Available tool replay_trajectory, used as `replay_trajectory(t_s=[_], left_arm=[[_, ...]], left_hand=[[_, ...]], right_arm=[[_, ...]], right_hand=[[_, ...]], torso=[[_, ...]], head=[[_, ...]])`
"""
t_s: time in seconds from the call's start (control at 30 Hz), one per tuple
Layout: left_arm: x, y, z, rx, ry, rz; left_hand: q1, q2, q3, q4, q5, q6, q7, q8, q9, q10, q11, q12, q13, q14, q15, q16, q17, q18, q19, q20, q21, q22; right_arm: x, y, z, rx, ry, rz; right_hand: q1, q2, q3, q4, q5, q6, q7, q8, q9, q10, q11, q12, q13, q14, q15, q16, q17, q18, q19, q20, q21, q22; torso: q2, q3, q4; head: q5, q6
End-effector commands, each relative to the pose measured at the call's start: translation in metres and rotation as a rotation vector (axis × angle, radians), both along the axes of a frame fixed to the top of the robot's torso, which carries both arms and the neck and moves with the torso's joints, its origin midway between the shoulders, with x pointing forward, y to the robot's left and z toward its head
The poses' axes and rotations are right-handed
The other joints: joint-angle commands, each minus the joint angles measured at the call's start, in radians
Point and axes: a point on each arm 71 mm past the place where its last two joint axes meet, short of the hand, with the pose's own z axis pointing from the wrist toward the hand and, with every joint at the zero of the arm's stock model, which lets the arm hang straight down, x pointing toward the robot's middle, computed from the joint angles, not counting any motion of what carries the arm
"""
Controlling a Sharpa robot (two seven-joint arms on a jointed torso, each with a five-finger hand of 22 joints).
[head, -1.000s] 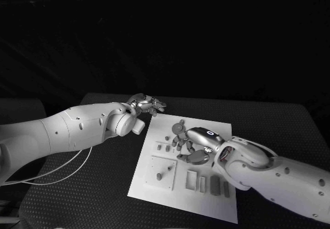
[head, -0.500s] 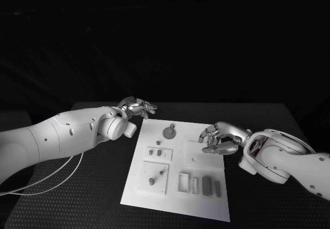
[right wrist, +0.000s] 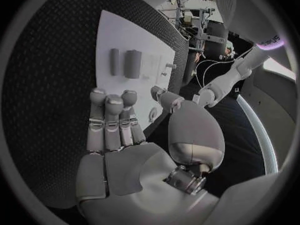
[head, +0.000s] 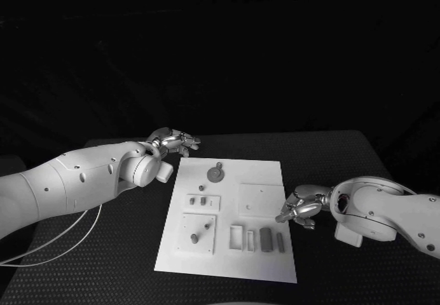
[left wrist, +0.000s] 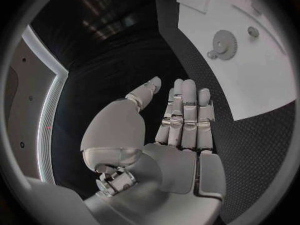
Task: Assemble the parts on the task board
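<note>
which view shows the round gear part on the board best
The left wrist view: the gear is large with its teeth visible on the task board. In the head view it is small; the right wrist view shows a faint, partly hidden disc.

Black table [head: 110,267] with a dotted, textured top; behind its far edge everything drops into deep, unlit darkness.
</note>
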Motion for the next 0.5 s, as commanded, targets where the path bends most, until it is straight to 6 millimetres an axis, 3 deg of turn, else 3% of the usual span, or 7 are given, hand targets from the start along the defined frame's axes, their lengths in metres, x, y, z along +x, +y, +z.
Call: replay_trajectory(t_s=[0.03, 0.23, 0.5], left_arm=[[-0.001, -0.003, 0.0, -0.015, -0.001, -0.02], [-0.002, -0.003, 0.0, -0.016, 0.0, -0.022], [-0.003, -0.005, 0.0, -0.018, 0.001, -0.027]], left_hand=[[-0.008, 0.001, -0.003, 0.005, 0.0, -0.006, -0.001, 0.005, -0.001, 0.0, 0.003, 0.0, 0.001, 0.004, 0.001, -0.004, 0.002, -0.006, 0.006, -0.044, -0.005, 0.002], [-0.008, 0.001, -0.004, 0.005, 0.001, -0.006, -0.001, 0.005, -0.001, 0.0, 0.003, 0.0, 0.002, 0.004, 0.001, -0.004, 0.002, -0.006, 0.006, -0.044, -0.005, 0.002], [-0.009, 0.001, -0.004, 0.005, 0.001, -0.006, -0.001, 0.005, -0.002, 0.0, 0.003, 0.0, 0.002, 0.004, 0.001, -0.004, 0.002, -0.006, 0.006, -0.044, -0.005, 0.002]], right_arm=[[-0.015, 0.0, -0.009, -0.052, 0.154, -0.013], [-0.025, 0.007, -0.015, -0.089, 0.165, 0.03], [-0.022, 0.015, -0.019, -0.101, 0.095, 0.0]], right_hand=[[-0.025, -0.005, 0.0, 0.013, 0.0, 0.007, -0.011, -0.007, 0.009, 0.02, -0.023, 0.117, 0.076, 0.041, -0.02, 0.063, 0.045, 0.021, 0.046, -0.027, 0.056, 0.024], [-0.052, 0.004, 0.007, 0.027, -0.002, 0.025, -0.018, -0.007, 0.021, 0.014, -0.032, 0.176, 0.123, 0.05, -0.027, 0.087, 0.071, 0.021, 0.058, -0.052, 0.095, 0.021], [-0.059, -0.001, 0.008, 0.027, -0.002, 0.022, -0.017, -0.016, 0.019, 0.013, -0.031, 0.184, 0.13, 0.053, -0.026, 0.089, 0.076, 0.021, 0.059, -0.057, 0.104, 0.02]], torso=[[-0.01, -0.0075, 0.0103], [-0.008, -0.0083, 0.0051], [-0.006, -0.01, 0.0078]], head=[[-0.02, -0.013], [-0.027, -0.021], [-0.036, -0.022]])
